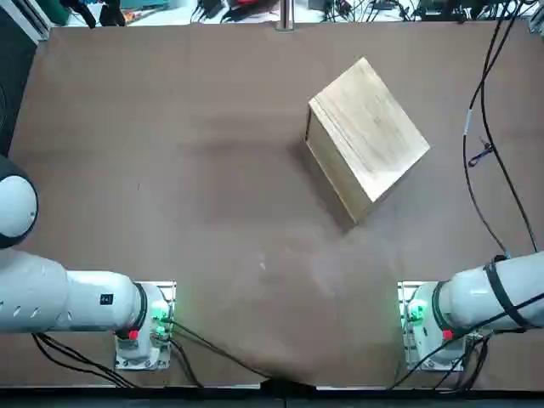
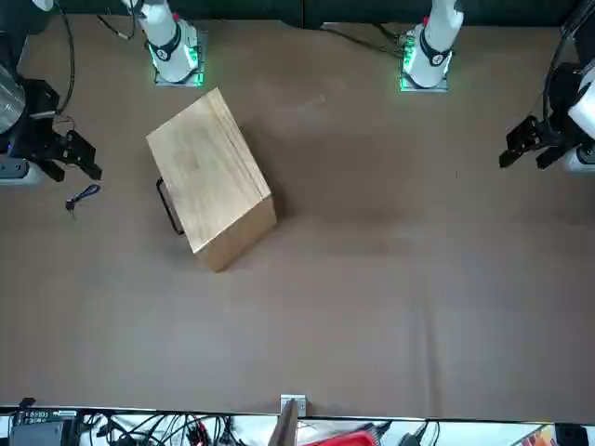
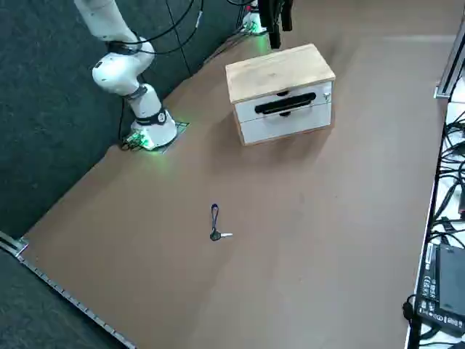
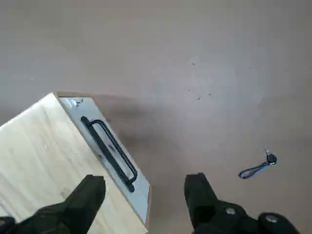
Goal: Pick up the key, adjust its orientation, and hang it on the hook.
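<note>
right gripper (image 4: 146, 195): jaws released, empty, above the wooden box (image 4: 44, 161) edge | key (image 3: 216, 233): flat on table (image 3: 327, 218), blue loop attached, well apart from box, in frame overhead | hook: not discernible

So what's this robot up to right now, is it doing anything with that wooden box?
Nothing is being handled yet. The right arm's claw hangs open in the air, empty, over the edge of the light wooden box with a black handle. A small key on a blue cord lies flat on the brown table, apart from the box and untouched. The job is to pick up that key and hang it on a hook.
</note>
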